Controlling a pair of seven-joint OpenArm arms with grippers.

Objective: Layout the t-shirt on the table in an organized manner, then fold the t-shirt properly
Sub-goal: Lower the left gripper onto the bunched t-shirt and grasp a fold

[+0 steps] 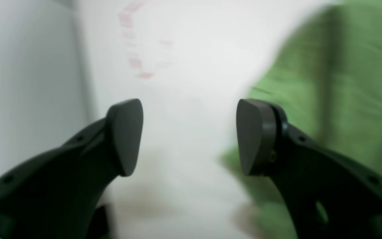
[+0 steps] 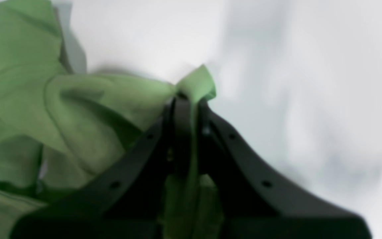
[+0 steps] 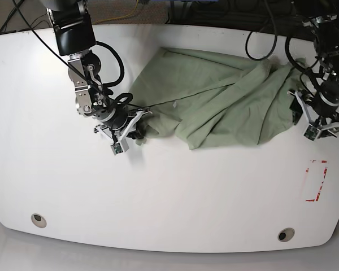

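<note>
Both wrist views are motion-blurred; the table (image 3: 169,192) carries the t-shirt (image 3: 214,107), bunched across the far middle, folds hiding its shape. Right gripper (image 2: 187,99) is angled low at the shirt's near-left corner, jaws pinching a cloth tip. Left gripper (image 1: 189,136) sits at the shirt's other edge, jaws spread, empty.

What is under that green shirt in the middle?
The t-shirt lies crumpled on the white table. Only bare tabletop shows around it; the bunched cloth hides whatever is beneath. The right gripper pinches one edge.
</note>
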